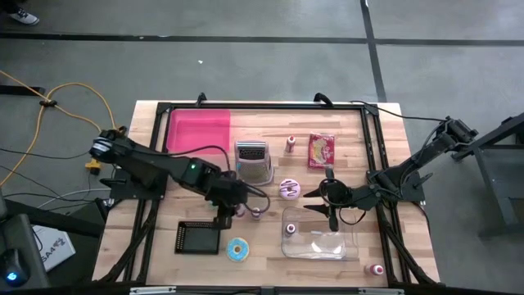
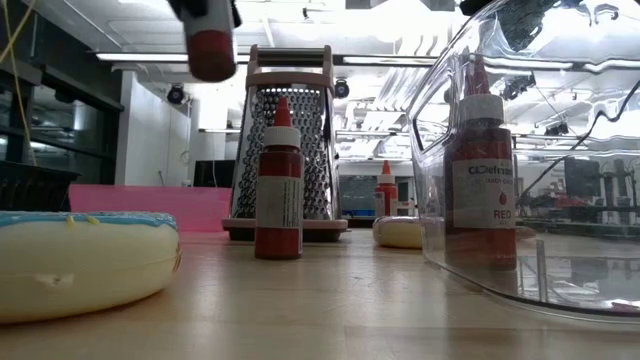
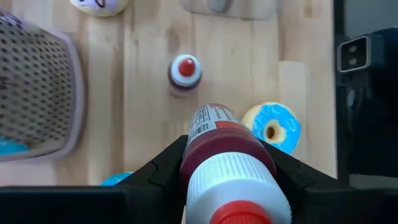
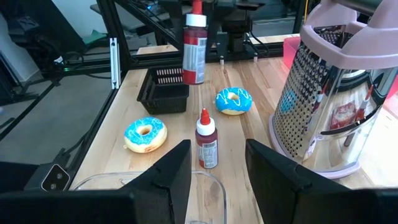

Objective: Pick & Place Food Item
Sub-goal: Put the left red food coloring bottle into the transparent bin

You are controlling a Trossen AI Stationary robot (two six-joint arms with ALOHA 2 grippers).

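While the left gripper (image 1: 225, 215), its arm stretched low across the table, clamps a red bottle (image 4: 194, 44) raised above a blue donut (image 1: 238, 250), the right gripper (image 1: 319, 202) hovers open over the clear container (image 1: 344, 246).

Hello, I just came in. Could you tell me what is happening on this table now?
The left gripper holds a red bottle lifted above the wooden table, near the black basket and a blue donut. The right gripper waits open over the rim of the clear container. Another red bottle stands beside the grater.
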